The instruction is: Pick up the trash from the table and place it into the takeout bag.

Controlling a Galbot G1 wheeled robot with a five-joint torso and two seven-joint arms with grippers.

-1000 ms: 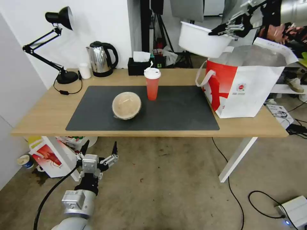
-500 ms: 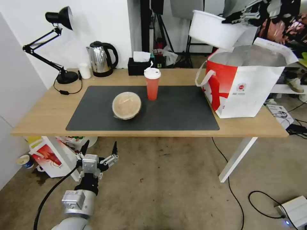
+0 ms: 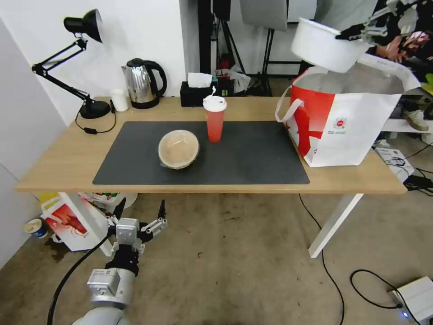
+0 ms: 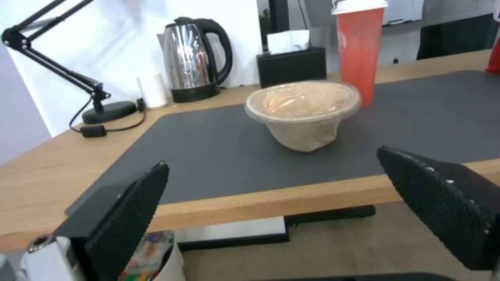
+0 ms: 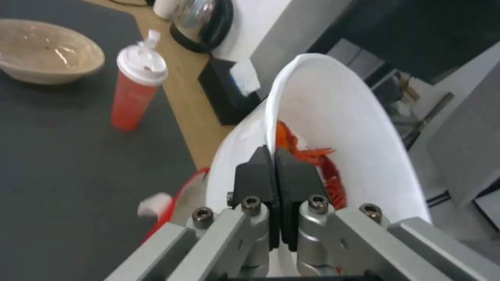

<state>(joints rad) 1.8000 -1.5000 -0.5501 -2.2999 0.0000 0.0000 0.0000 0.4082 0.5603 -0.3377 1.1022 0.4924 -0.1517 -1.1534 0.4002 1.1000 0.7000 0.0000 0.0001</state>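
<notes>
Head view shows the right claw (image 3: 349, 34) high in the air, above the open mouth of the takeout bag (image 3: 349, 122). It holds the white bowl (image 3: 322, 45) by the rim, and the bowl is tilted. From the right wrist view the two pads are pressed together on the thin wall of the bowl – one pad outside, one inside – and red crayfish shells (image 5: 312, 164) lie in the bowl. The bag stands upright on the right end of the desk (image 3: 58, 158), partly on the dark mat (image 3: 252, 158).

On the mat the tan lidded bowl (image 3: 178, 149) stands near the middle, and the red cup (image 3: 214, 118) with white lid stands just beside it, a little further back. They do not touch.

The left claw (image 3: 140, 212) is held level in front of the desk, a little above the height of its top, with the fingers spread wide and nothing between them.
</notes>
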